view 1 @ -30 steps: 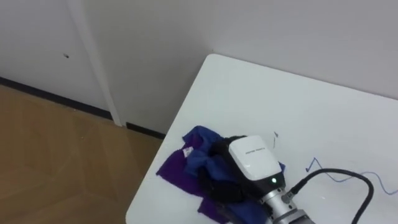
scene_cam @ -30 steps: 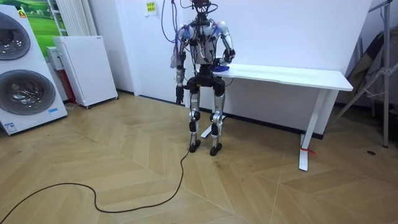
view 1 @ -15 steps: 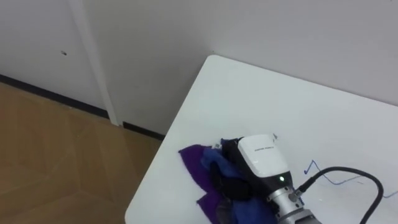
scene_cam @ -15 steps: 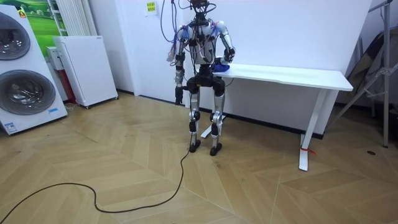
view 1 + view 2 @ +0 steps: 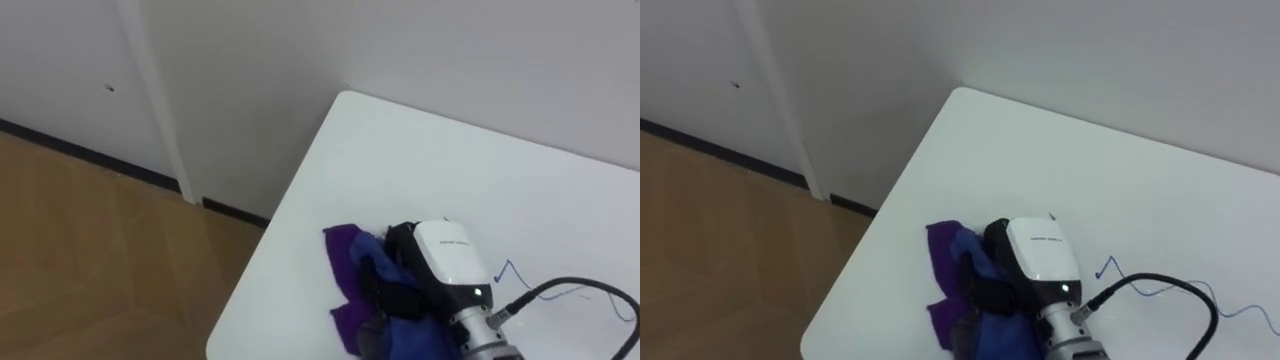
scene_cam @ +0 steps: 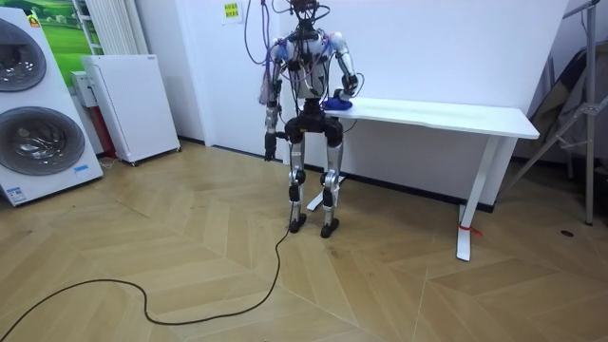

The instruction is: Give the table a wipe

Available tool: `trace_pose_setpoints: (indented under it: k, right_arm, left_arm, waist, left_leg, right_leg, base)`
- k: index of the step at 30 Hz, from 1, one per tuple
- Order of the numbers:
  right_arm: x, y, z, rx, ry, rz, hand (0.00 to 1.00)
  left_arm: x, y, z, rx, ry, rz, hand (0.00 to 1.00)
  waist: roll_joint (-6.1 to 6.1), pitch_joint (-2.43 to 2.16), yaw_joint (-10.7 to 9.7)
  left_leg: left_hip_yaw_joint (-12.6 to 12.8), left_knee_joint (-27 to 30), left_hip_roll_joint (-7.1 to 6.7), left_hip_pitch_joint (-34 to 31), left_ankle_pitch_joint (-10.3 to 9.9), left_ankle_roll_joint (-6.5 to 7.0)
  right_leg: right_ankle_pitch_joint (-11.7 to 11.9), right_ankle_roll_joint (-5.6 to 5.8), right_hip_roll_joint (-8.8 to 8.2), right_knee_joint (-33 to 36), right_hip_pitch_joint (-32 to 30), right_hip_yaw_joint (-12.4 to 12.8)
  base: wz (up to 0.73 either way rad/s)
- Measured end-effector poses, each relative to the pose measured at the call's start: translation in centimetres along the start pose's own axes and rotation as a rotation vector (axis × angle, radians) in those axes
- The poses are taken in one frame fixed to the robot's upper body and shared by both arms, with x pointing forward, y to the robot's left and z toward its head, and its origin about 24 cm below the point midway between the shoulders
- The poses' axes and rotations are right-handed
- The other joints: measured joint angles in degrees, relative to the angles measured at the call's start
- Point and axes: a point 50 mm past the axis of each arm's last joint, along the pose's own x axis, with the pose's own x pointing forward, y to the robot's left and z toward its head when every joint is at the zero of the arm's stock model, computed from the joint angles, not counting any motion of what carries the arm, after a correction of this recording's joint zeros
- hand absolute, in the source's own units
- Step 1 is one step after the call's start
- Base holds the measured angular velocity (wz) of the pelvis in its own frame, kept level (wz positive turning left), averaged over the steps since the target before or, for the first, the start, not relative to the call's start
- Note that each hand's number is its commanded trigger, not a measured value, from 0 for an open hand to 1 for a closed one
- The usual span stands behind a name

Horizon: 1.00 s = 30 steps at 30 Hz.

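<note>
A purple and blue cloth [image 5: 352,268] lies bunched on the white table [image 5: 400,150] near its left front edge. My right hand [image 5: 450,258] lies on top of it, white back upward, with its dark fingers curled down into the folds. Thin blue pen marks [image 5: 512,270] run across the tabletop just right of the hand. In the room view I stand at the table's left end, right hand [image 6: 339,95] on the cloth, while my left hand [image 6: 270,150] hangs low at my side.
The table's left edge [image 5: 270,240] drops to a wooden floor [image 5: 90,240], and a white wall [image 5: 240,70] stands behind it. A white cabinet [image 6: 128,104] and washing machines [image 6: 33,114] stand at the room view's left. A folded frame [image 6: 570,104] leans beyond the table's far end.
My right hand's fingers have curled in and dragged the cloth rightward across the table. The cloth, spread out a second ago, is now gathered into a tighter bundle under the hand.
</note>
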Motion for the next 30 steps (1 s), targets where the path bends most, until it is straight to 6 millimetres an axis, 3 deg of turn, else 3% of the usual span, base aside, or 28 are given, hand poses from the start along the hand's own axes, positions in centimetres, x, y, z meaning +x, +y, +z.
trace_pose_setpoints:
  k: [5,7,9,12,16,20,22,23,24,30]
  right_arm:
    - [2.2,-0.1,1.0,0.031,0.028,0.021,1.0]
    - [3.1,-0.6,1.3,0.021,0.029,0.028,1.0]
    - [4.5,-1.3,1.5,0.007,0.031,0.025,1.0]
    - [5.9,-1.9,0.9,0.01,0.055,0.013,1.0]
    - [5.9,-2.7,-1.6,0.068,0.141,-0.036,1.0]
    - [4.1,-2.9,-5.7,0.107,0.314,-0.112,1.0]
    - [2.4,-2.8,-8.0,0.142,0.408,-0.147,1.0]
    - [1.2,-2.7,-9.2,0.142,0.465,-0.165,1.0]
    - [0.2,-2.8,-10.1,0.134,0.503,-0.187,1.0]
    - [-4.7,-2.9,-14.5,0.16,0.752,-0.298,1.0]
  left_arm:
    - [0.1,-1.0,1.0,0.007,-0.023,-0.027,0.0]
    - [0.1,-1.1,1.1,0.003,-0.022,-0.026,0.0]
    - [-0.1,-0.8,1.2,-0.014,-0.032,-0.012,0.0]
    - [-0.3,-1.2,0.2,-0.016,-0.009,-0.019,0.0]
    - [-0.5,-1.5,-1.1,-0.043,0.024,-0.026,0.0]
    - [-0.8,-0.6,-2.9,-0.12,0.055,0.005,0.0]
    - [-0.9,0.0,-3.4,-0.147,0.064,0.027,0.0]
    - [-1.0,0.4,-3.8,-0.153,0.069,0.04,0.0]
    - [-1.1,0.8,-4.1,-0.157,0.074,0.052,0.0]
    - [-1.2,2.0,-4.5,-0.21,0.069,0.096,0.0]
  waist:
    - [0.45,0.08,0.57]
    - [0.44,0.11,1.87]
    - [0.21,0.7,2.81]
    - [-0.1,0.91,3.06]
    - [-0.14,0.76,2.18]
    - [-0.12,0.64,-0.82]
    - [0.09,0.27,-1.86]
    - [0.19,-0.39,-2.33]
    - [0.19,-0.61,-3.23]
    - [0.28,-0.8,-5.17]
  left_leg:
    - [0.39,0.02,0.15,-0.1,-0.02,0.01]
    - [0.77,0.19,0.29,-0.62,0.03,-0.05]
    - [0.83,0.61,0.33,-0.88,0.08,-0.12]
    - [0.64,0.61,0.22,-1.21,0.06,-0.11]
    - [-0.12,1.06,-0.11,-1.19,0.08,-0.09]
    - [0.17,0.81,-0.17,0.31,0.06,-0.05]
    - [0.95,0.7,-0.19,1.2,0.02,0.01]
    - [2.0,0.44,-0.15,1.31,-0.16,0.3]
    - [2.03,0.29,-0.26,1.49,-0.45,0.73]
    - [3.58,-0.02,-0.17,3.51,-1.25,1.4]
  right_leg:
    - [0.0,-0.02,0.08,0.92,-0.92,0.19]
    - [0.09,-0.18,0.1,0.91,-1.5,0.06]
    - [0.08,-0.28,0.23,0.85,-1.49,0.02]
    - [-0.15,-0.14,0.12,0.72,-1.61,-0.14]
    - [-0.3,0.09,-0.4,0.73,-1.37,-1.49]
    - [-0.63,0.64,-0.97,0.6,0.18,-1.88]
    - [-0.66,0.69,-1.12,0.65,1.15,-1.89]
    - [-0.79,0.9,-1.17,0.74,1.26,-1.76]
    - [-1.08,1.36,-1.25,0.72,1.58,-1.52]
    - [-1.12,1.44,-1.22,0.74,3.11,-0.2]
  base:
    - [-0.11]
    - [-0.08]
    - [0.03]
    - [0.08]
    - [0.19]
    - [0.17]
    - [0.11]
    - [0.03]
    - [0.0]
    - [-0.12]
